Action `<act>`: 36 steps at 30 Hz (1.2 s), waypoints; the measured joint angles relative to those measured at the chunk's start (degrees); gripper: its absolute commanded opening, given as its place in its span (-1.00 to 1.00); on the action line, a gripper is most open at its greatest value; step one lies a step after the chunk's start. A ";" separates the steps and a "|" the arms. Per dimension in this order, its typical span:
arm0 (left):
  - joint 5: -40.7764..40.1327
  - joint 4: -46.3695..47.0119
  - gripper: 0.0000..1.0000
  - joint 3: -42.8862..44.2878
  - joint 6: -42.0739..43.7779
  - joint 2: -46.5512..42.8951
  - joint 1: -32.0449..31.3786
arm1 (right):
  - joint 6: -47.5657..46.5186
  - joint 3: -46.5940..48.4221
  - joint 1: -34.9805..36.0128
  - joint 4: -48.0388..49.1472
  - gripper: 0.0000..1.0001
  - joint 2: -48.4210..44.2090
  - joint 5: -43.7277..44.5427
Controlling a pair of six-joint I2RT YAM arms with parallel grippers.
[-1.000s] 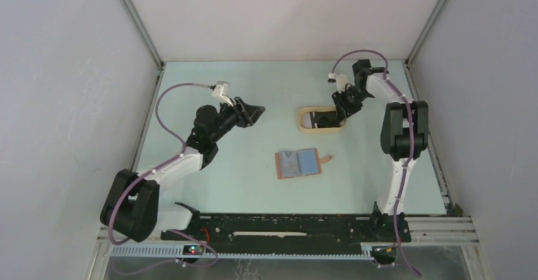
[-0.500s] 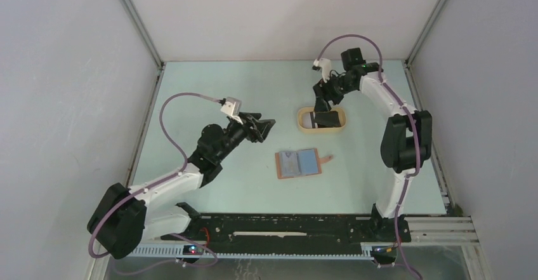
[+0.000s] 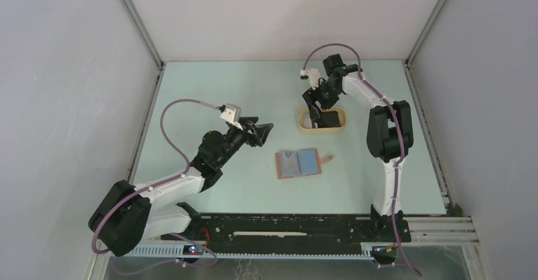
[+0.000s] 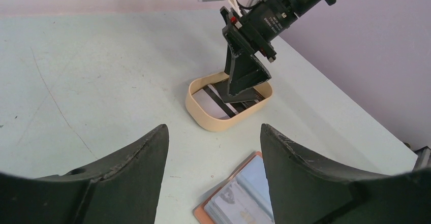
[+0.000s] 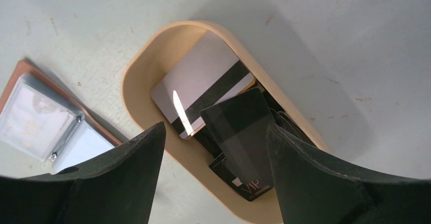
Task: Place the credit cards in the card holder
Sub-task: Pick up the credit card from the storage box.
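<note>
The card holder lies open on the table, reddish-brown outside and pale blue-grey inside; it also shows in the left wrist view and the right wrist view. Several credit cards lie stacked in the tan oval tray: black ones and a grey one with a black stripe. My right gripper is open and empty, just above the cards in the tray. My left gripper is open and empty, above the table left of the card holder.
The tan tray's rim stands a little beyond the card holder, with the right arm's gripper over it. A small tab sticks out of the card holder's right side. White walls close the table on three sides.
My right gripper has swung left from the tray's right end to above its left part. My left gripper has moved nearer, toward the card holder.
</note>
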 measured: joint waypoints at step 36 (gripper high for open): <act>0.00 2.99 0.45 -0.20 -0.07 0.94 -0.02 | 4.48 -7.91 2.86 7.80 0.30 -0.31 17.31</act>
